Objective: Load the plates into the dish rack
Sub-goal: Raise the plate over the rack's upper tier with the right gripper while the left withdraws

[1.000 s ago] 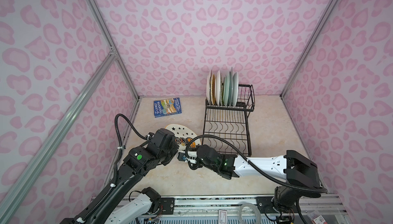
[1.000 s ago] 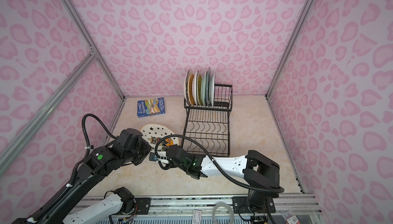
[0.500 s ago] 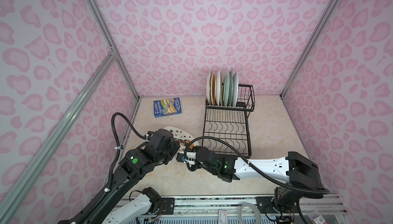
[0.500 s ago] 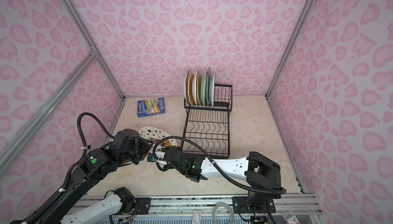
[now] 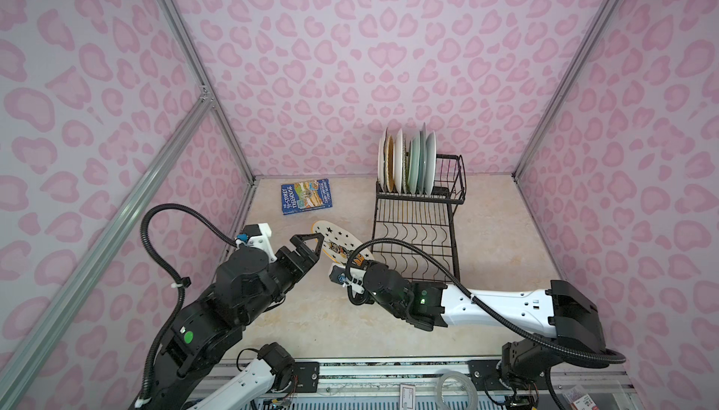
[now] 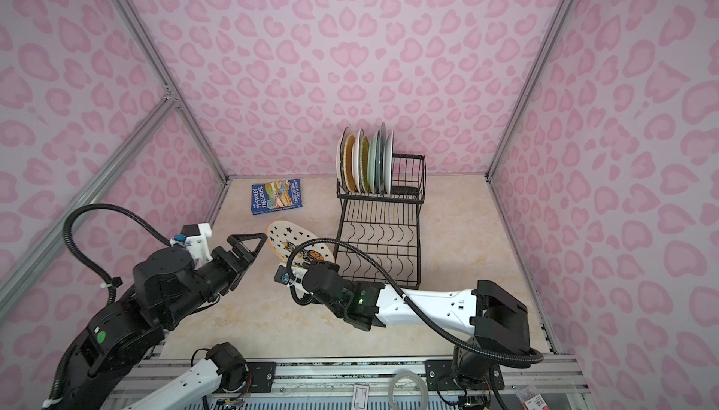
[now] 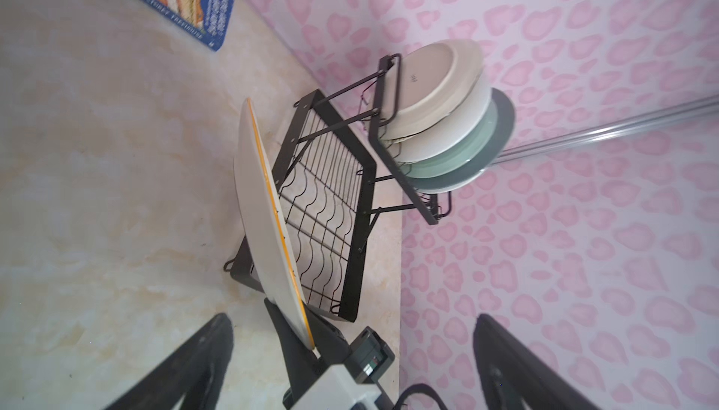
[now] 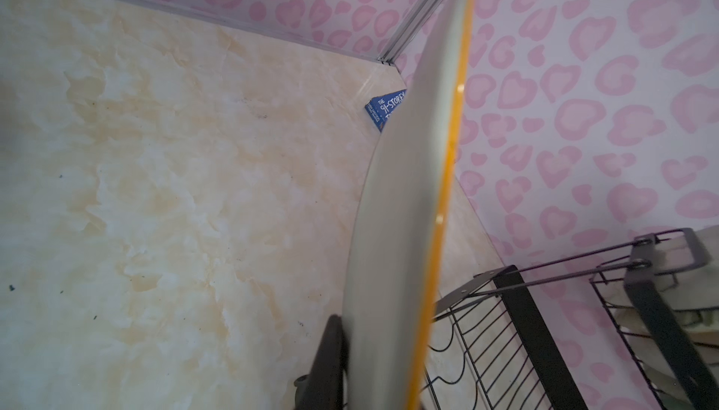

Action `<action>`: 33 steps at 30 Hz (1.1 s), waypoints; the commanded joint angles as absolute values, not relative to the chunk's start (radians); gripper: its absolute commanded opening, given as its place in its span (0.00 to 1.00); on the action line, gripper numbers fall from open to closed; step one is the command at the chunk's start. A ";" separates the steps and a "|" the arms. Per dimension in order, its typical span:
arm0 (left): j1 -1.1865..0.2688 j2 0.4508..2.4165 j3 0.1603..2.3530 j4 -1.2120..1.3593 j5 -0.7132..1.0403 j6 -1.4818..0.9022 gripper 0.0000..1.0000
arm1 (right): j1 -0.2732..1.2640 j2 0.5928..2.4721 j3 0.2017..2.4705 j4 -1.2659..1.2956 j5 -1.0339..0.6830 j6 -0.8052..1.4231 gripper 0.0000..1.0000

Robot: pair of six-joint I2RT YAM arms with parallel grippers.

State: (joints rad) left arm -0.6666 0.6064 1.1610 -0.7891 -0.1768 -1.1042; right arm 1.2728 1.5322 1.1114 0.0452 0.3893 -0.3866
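The marbled bench (image 5: 505, 240) runs out ahead of both arms to the pink-patterned walls. The black wire dish rack (image 5: 416, 229) stands on it just beyond the right gripper (image 7: 299, 326) and slightly to its right, with the flat lower tray of wavy dividers nearest that gripper and the raised basket at the far end. A row of racked plates (image 5: 406, 163) stands upright and closely packed in the raised basket, well beyond both grippers: white and cream ones, a yellow woven one, a teal one and a grey-blue one can be made out. The lower tray holds nothing. The star plate (image 5: 334, 239), white with black stars, an orange rim and a printed figure in the middle, is pinched at its near rim by the right gripper, whose jaws are closed on it. It reaches away from that gripper steeply tilted, nearly on edge in both wrist views, just beside the near left corner of the lower tray. Whether its far rim touches the bench cannot be told. A blue book (image 5: 306, 196) lies flat on the bench beyond the left gripper (image 7: 352, 320), near the back wall. The left gripper sits to the left of the star plate with its jaws spread wide and nothing between them; in both top views one fingertip (image 5: 319, 237) comes close to the plate's far left rim.
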 commanded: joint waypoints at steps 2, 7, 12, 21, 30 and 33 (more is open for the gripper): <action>-0.666 0.502 1.114 -0.620 -0.204 -0.791 0.98 | 1.288 1.463 1.185 0.082 0.495 -0.309 0.00; -0.665 0.431 1.036 -0.546 -0.250 -0.447 0.97 | 1.301 1.375 1.337 -0.039 0.599 -0.196 0.00; -0.665 0.397 0.817 -0.430 -0.279 -0.223 0.97 | 1.293 1.300 1.527 -0.112 0.636 -0.186 0.00; -0.665 0.322 0.586 -0.254 -0.279 -0.121 0.97 | 1.042 1.291 1.832 -0.303 0.655 -0.042 0.00; -0.665 0.235 0.570 -0.299 -0.184 -0.237 0.97 | 0.647 1.335 1.882 -0.425 0.370 0.207 0.00; -0.665 0.185 0.531 -0.328 -0.190 -0.272 0.97 | 0.561 1.365 1.887 -0.431 0.281 0.264 0.00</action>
State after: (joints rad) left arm -0.6659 0.2096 0.5514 -0.3126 -0.2008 -0.2245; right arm 0.6052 1.3502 1.8767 -0.5106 0.4263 0.1772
